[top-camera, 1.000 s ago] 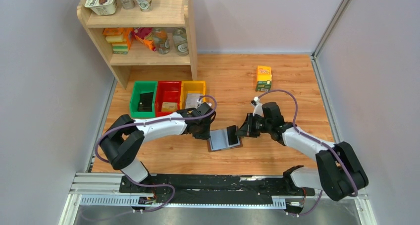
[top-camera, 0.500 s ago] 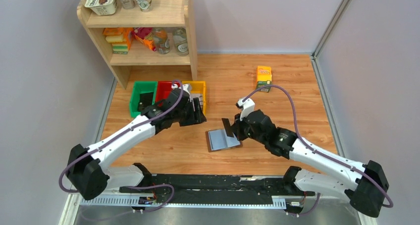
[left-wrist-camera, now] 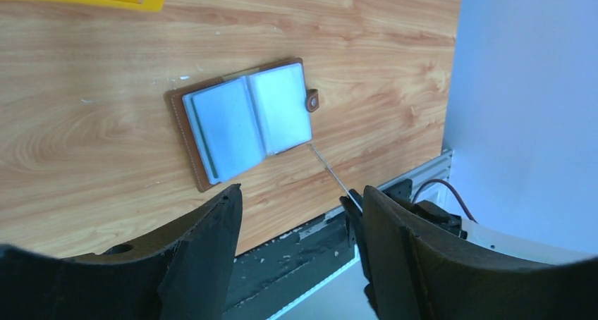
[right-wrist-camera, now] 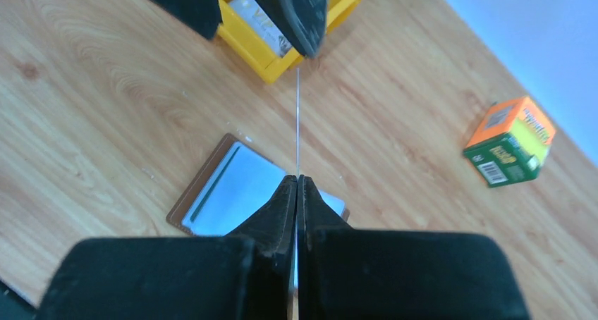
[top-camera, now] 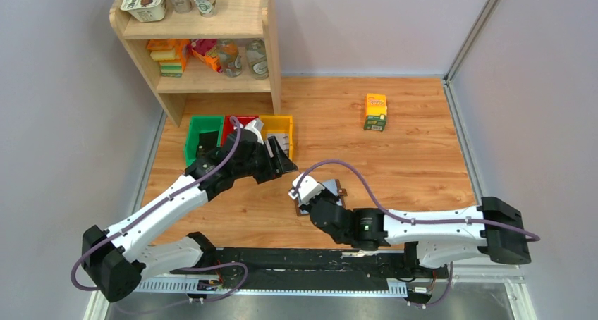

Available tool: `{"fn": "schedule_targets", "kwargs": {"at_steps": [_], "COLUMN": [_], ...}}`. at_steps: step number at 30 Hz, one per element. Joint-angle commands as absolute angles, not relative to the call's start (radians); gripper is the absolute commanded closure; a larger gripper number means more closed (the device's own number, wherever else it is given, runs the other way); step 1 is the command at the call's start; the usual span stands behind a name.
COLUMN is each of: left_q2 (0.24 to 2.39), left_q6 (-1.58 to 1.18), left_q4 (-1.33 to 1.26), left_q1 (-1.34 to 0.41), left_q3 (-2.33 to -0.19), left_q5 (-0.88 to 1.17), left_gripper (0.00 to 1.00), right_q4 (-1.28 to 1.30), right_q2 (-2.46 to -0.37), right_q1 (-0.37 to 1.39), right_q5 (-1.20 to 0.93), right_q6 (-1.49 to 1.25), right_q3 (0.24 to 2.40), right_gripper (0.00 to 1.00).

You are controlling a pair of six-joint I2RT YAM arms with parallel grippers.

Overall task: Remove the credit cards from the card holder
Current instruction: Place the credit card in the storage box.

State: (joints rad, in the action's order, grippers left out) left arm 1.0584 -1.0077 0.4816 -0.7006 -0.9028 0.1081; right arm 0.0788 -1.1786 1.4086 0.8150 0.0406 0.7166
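The room is a small booth with plain pale lilac walls. The left wall [top-camera: 63, 137] stands far to the left of the card holder [left-wrist-camera: 243, 122]. A wooden shelf [top-camera: 236, 13] with cups, jars and packets is in the corner behind and to the left of it.

The table [top-camera: 409, 165] has a warm wood-grain surface. A metal rail [top-camera: 268, 258] runs along the table edge on the near side of the card holder. Three bins stand in a row behind and to the left of the card holder: the green bin [top-camera: 204, 120], the red bin [top-camera: 243, 118] and the yellow bin [top-camera: 278, 120], which is the closest to it.

The left gripper [left-wrist-camera: 300, 193] hovers between the yellow bin and the card holder. Its fingers [left-wrist-camera: 204, 249] are spread wide and nothing is between them.

The card holder lies open and flat on the table, with the pale blue sleeves facing up, the brown cover underneath and the clasp tab [left-wrist-camera: 312, 103] at one edge.

The right gripper [right-wrist-camera: 297, 182] is high above the card holder. Its fingers are pressed together and pinch a credit card [right-wrist-camera: 297, 122], which shows only edge-on, as a thin line.

An orange-green carton [top-camera: 375, 112] stands well apart, behind and to the right of the card holder. The right wall [top-camera: 536, 87] closes the room farther right.
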Motion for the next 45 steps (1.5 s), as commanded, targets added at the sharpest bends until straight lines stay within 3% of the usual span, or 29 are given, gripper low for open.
{"fn": "schedule_targets", "kwargs": {"at_steps": [1,7,11,13,16,19,20,21,24,28,31,37,41,45], "left_q2": [1.071,1.08,1.089,1.094,1.095,1.086,1.078,1.075,1.066,1.051,1.011,0.959,0.946,0.985], "left_q6": [-1.065,-1.08,-1.08,-1.084,-1.078,-1.065,-1.055,-1.048,-0.985,-0.884,-0.78,-0.556,-0.486,-0.408], "left_q4": [0.425,0.383,0.376,0.354,0.341,0.357,0.371,0.379,0.42,0.454,0.437,0.434,0.459,0.505], "left_q1": [-0.703,-0.703,-0.703,-0.703,-0.703,-0.703,-0.703,-0.703,-0.701,-0.666,-0.599,-0.416,-0.247,-0.085], "left_q3": [-0.891,-0.862,-0.842,-0.833,-0.828,-0.828,-0.828,-0.833,-0.848,-0.859,-0.827,-0.792,-0.811,-0.882], "left_q5": [0.173,0.201,0.207,0.219,0.222,0.19,0.177,0.149,0.104,0.028,0.008,0.017,0.083,0.092], "left_gripper": [0.29,0.3,0.38,0.47,0.74,0.88,1.0,1.0,1.0,1.0,1.0,1.0,1.0,1.0], "right_q4": [-0.118,-0.224,-0.268,-0.267,-0.265,-0.256,-0.252,-0.25,-0.229,-0.154,-0.12,-0.068,-0.057,-0.101], "right_q2": [-1.264,-1.336,-1.365,-1.381,-1.402,-1.407,-1.405,-1.404,-1.393,-1.364,-1.335,-1.229,-1.137,-1.077], "right_q1": [1.466,1.516,1.532,1.532,1.535,1.536,1.536,1.534,1.529,1.499,1.459,1.315,1.159,1.085], "right_q5": [1.015,1.049,1.065,1.058,1.058,1.049,1.045,1.04,1.019,0.933,0.887,0.689,0.433,0.353], "right_q6": [0.196,0.255,0.296,0.296,0.295,0.27,0.262,0.255,0.218,0.105,0.032,-0.155,-0.273,-0.311], "right_q3": [0.778,0.788,0.792,0.798,0.801,0.801,0.801,0.799,0.796,0.796,0.778,0.704,0.641,0.568], "right_gripper": [1.0,1.0,1.0,1.0,1.0,1.0,1.0,0.98,0.86,0.34,0.15,0.01,0.0,0.0]}}
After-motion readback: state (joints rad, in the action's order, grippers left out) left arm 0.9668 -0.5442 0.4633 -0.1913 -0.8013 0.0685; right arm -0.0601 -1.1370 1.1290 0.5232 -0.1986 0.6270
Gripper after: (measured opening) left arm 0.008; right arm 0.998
